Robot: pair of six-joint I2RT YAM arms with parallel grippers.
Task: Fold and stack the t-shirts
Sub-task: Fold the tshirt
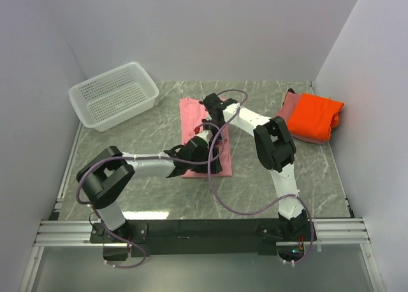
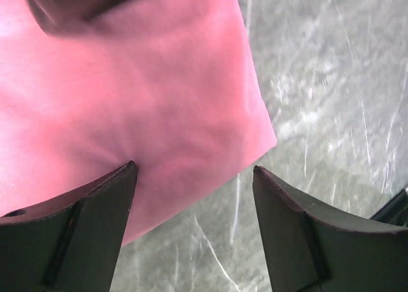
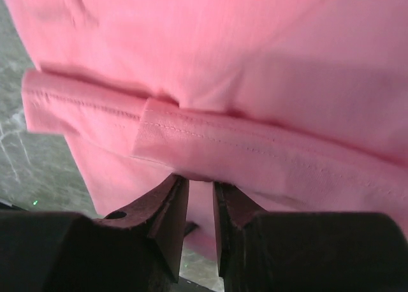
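pink t-shirt (image 1: 189, 116), left pincer (image 2: 194, 171) wide over corner, right pincer (image 3: 201, 187) narrow at hem, grip unclear

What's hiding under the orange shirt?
The orange shirt lies on a dusty rose shirt, whose edges peek out at the left and near sides. The rest of the rose one is covered, so anything else below cannot be seen.

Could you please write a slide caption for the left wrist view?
Open left hand poised over a corner of the pink shirt on the grey marbled table.
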